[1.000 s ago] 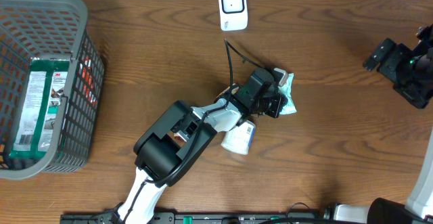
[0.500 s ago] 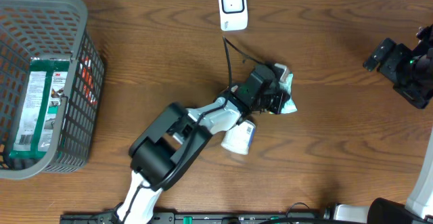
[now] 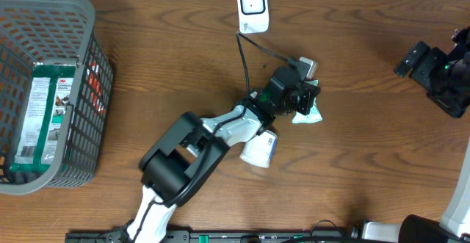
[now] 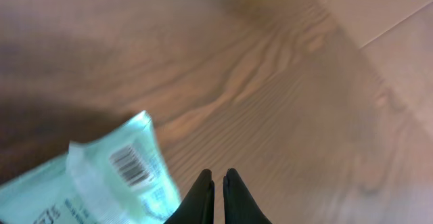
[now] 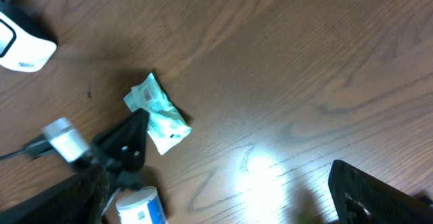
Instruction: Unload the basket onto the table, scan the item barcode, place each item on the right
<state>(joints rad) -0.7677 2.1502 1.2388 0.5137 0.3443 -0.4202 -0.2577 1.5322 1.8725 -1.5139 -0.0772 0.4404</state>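
Observation:
A small teal packet [image 3: 308, 114] lies on the wooden table with its barcode [image 4: 128, 164] facing up. My left gripper [image 4: 218, 176] is shut with nothing between its fingers. Its tips sit just right of the packet in the left wrist view, right at the packet's edge [image 5: 157, 112]. A white scanner [image 3: 252, 8] stands at the table's far edge, about a hand's length behind the packet. My right gripper [image 3: 429, 78] hangs open at the far right, well away from the packet, with both fingers in its own view.
A white bottle with a blue label [image 3: 261, 149] lies on its side just in front of the left arm. A grey basket [image 3: 88, 15] at the far left holds a green boxed item [image 3: 45, 111]. A black cable [image 3: 246, 52] runs from the left wrist toward the scanner.
My left gripper has swung slightly toward the back of the table. More of the packet now shows in front of the fingers. The right arm has not moved.

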